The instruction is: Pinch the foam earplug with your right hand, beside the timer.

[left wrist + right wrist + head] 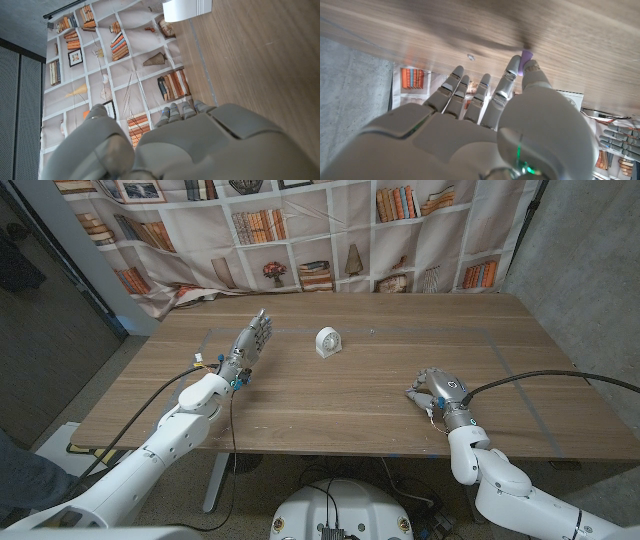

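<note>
R hand (437, 392): purple foam earplug (526, 54) pinched btwn thumb & a finger, tip on wooden table (380, 395) | earplug: at R side of table, well apart from white timer (327, 342) | L hand (247, 345): fingers held straight, nothing held, near timer

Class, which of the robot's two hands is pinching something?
The right hand: it pinches the purple earplug. The left hand holds nothing, fingers extended.

Earplug (527, 53): purple. Timer (327, 342): white. Bench (380, 395): brown wood grain. Right hand (437, 392) and left hand (249, 343): silver-grey, fingers (505, 84) included. Backdrop curtain (330, 230): printed bookshelf pattern, white frames.
</note>
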Available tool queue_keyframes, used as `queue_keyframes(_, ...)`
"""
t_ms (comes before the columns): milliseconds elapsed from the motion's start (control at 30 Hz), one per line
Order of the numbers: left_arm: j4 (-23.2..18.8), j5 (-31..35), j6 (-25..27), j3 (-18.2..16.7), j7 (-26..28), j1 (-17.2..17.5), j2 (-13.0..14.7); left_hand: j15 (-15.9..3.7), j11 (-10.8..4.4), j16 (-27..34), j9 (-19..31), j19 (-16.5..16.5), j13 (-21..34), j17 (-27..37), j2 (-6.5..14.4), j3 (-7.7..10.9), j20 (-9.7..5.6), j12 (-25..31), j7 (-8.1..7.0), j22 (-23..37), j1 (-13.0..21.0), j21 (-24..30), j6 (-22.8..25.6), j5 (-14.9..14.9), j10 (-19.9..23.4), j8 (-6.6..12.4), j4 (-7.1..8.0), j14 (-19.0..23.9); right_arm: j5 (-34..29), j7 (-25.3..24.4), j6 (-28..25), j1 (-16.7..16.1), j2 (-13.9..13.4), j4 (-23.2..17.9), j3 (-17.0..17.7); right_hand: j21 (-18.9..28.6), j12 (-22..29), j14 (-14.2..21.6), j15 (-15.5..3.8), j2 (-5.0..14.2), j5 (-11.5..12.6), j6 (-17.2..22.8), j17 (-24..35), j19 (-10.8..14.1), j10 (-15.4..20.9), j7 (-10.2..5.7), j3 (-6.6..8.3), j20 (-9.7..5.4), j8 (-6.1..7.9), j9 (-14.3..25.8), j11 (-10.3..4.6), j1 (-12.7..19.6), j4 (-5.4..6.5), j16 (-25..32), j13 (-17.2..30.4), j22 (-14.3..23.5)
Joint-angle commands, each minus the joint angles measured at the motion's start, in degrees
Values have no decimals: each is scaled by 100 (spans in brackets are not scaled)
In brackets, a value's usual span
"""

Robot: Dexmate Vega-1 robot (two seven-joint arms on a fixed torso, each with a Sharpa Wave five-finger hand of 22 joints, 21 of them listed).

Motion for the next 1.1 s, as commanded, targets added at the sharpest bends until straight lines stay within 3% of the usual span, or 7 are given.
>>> queue_keyframes(33, -21, 11, -10, -19, 20, 12, 21, 1, 7, 3, 22, -270, 7, 18, 21, -6, 46, -17, -15, 14, 43, 1, 17, -11, 16, 1, -13, -21, -27, -77, -5, -18, 23, -54, 42, -19, -9, 39, -85, -17, 17, 51, 18, 59, 61, -16, 32, -220, 37, 5, 14, 84, 3, -21, 4, 13)
queue_keyframes(1100, -71, -21, -145, -93, -12, 96, 42, 10, 11, 2, 22, -281, 7, 14, 81, 12, 45, -21, -8, 13, 118, 4, 25, -15, 16, 2, -41, -22, -130, -544, 250, -441, -62, -718, 600, -56, -65, 56, -95, -23, -3, 159, 23, 57, 123, 10, 47, -223, 77, -10, 34, 111, 13, -80, 2, 10)
